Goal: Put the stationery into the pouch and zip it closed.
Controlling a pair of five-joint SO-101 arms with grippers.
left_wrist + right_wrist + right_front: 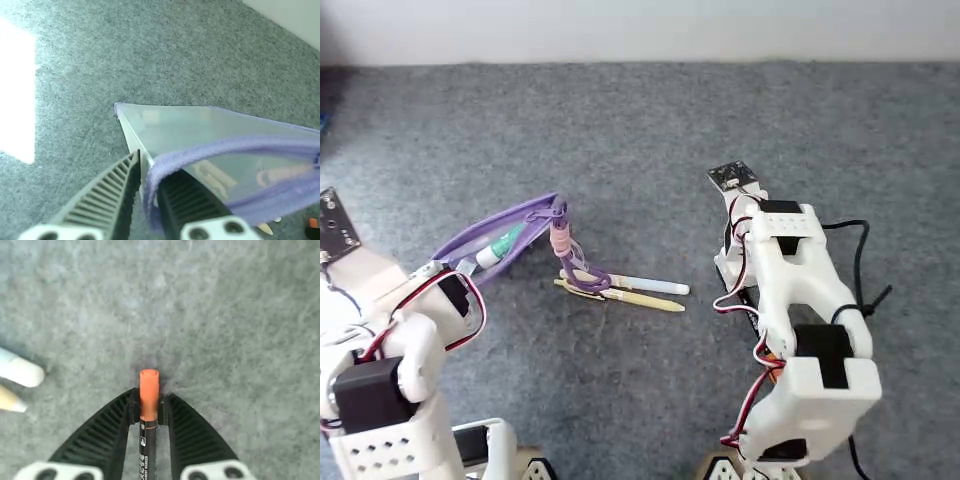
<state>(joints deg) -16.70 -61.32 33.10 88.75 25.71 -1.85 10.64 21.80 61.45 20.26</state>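
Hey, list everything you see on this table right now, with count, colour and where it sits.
pouch: 1, clear with purple trim, left part of the table, raised at one end
green item: 1, green and white, inside the pouch
strap: 1, pink and purple, at the pouch's zip end, draped over the pens
pale pen: 1, whitish blue, mid-table
yellow pen: 1, yellow, beside the pale pen
marker: 1, black, orange cap, in right claw
mat: 1, grey, covers the table
left claw: 1, dark, pinching the pouch's edge
right claw: 1, black, gripping the marker
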